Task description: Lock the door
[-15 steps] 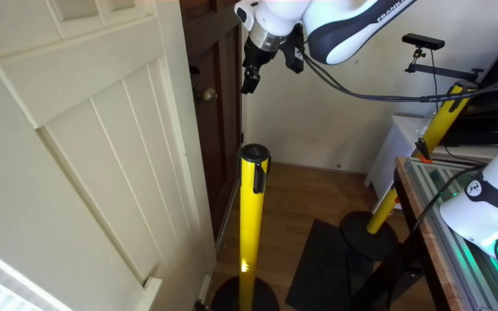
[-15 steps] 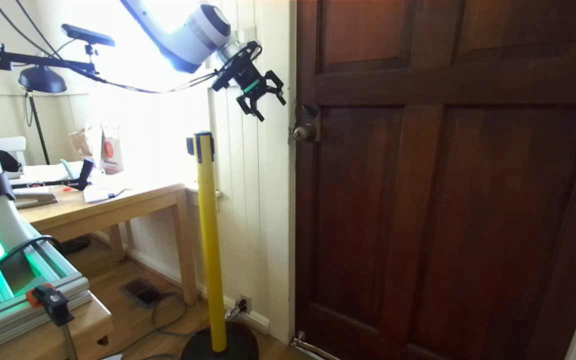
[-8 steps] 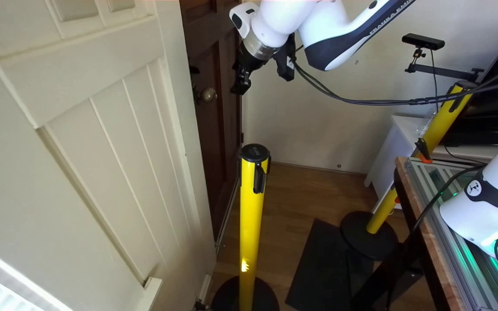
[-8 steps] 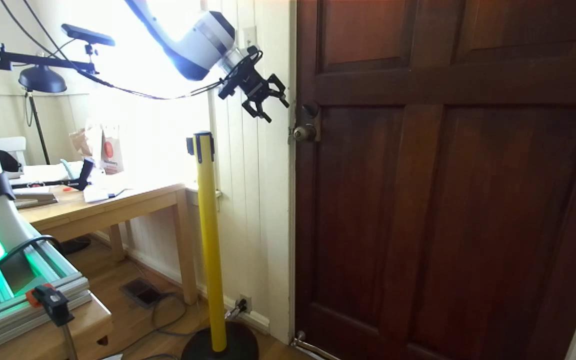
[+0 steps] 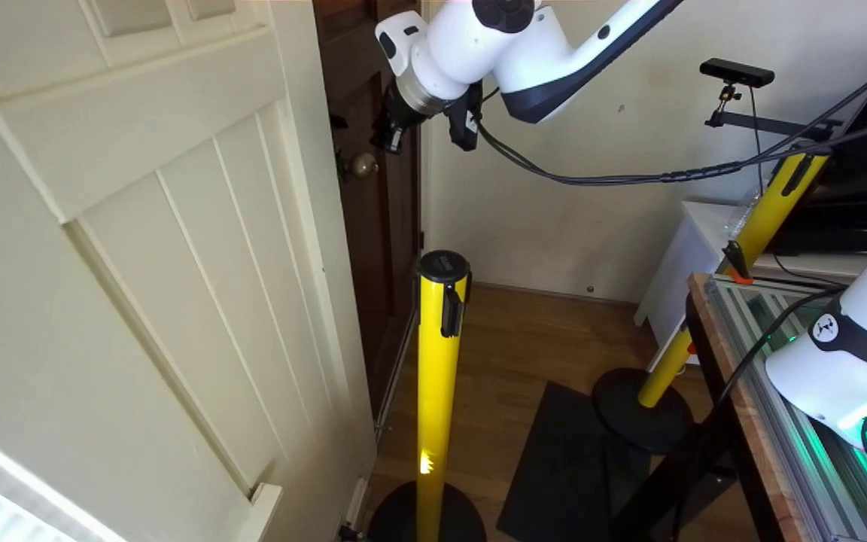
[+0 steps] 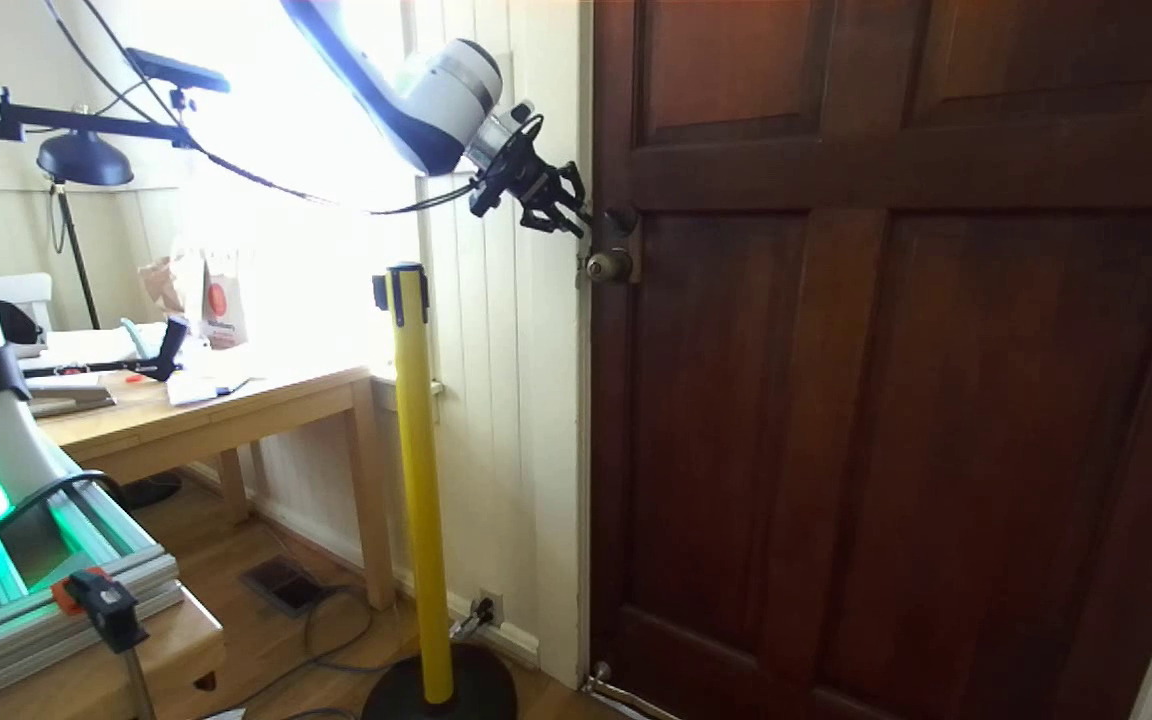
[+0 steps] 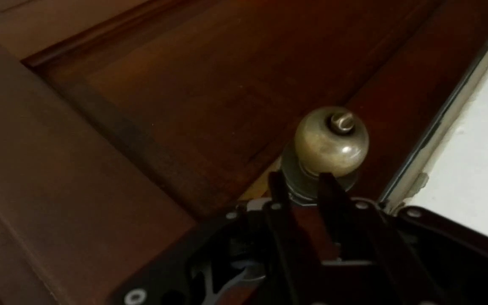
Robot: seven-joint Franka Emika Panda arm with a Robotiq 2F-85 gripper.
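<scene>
A dark brown wooden door (image 6: 856, 350) is closed beside the white door frame. Its round brass knob (image 6: 609, 265) has a small turn piece (image 7: 342, 123) in its centre. A dark rounded lock (image 6: 621, 220) sits above the knob in both exterior views (image 5: 338, 121); in the wrist view I cannot make it out behind my fingers. My gripper (image 6: 583, 226) is close to the door edge, near the lock's height. In the wrist view my gripper (image 7: 302, 180) has its fingers partly open, a narrow gap between them, in front of the knob's backplate (image 7: 299, 182). I see nothing held. Contact cannot be told.
A yellow post (image 5: 437, 391) stands on the floor below the arm, near the door. The white panelled wall and door frame (image 6: 556, 400) border the door's lock side. A wooden table (image 6: 216, 420) stands behind the post. Cables (image 5: 614, 179) hang from the arm.
My gripper has moved towards the door and its lock, tilting as it goes. Its fingers, wide apart before, are now closer together. Door and knob have not moved.
</scene>
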